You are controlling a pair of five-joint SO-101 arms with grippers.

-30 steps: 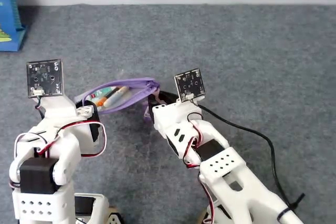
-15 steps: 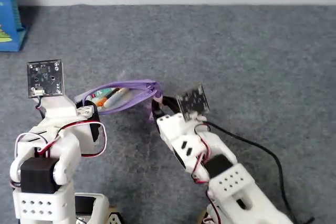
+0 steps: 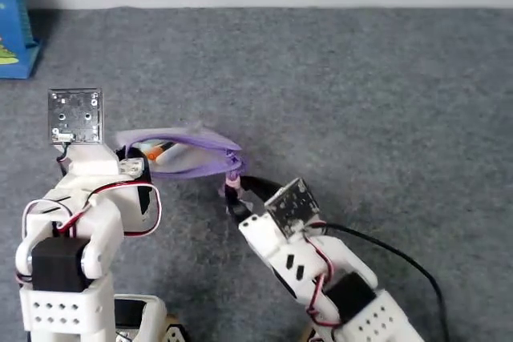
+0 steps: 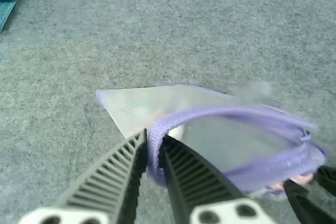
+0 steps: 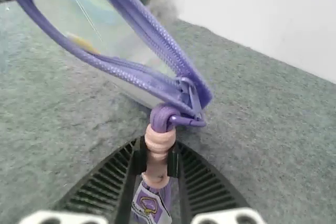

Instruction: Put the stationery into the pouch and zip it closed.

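I've got the pouch (image 3: pixel 192 164) held up above the grey carpet (image 3: pixel 361 94) at about nine o'clock from the middle of the high view, with an arm at each end. From up there my left gripper (image 3: pixel 128 164) sits at the pouch's nine o'clock end, but I can't judge the grip, because the wrist block covers the tips. The left wrist view settles it: the left gripper (image 4: pixel 152 141) has its fingers pressed together on the purple zip edge, pinching it, and the mouth gapes wide beyond them. At the pouch's four o'clock end, the right gripper (image 3: pixel 236 198) meets the zipper pull (image 3: pixel 232 184). The right wrist view shows much more here: the right gripper (image 5: pixel 156 153) is clamped on the zipper pull (image 5: pixel 157 139), a pink bead with a purple loop running to the slider at this end of the zip. Both zip tracks spread apart from there. The high view gives me the contents, an orange pen (image 3: pixel 157 150) visible through the open mouth. A blue box (image 3: pixel 12 30) stands at ten o'clock on the carpet, well apart.
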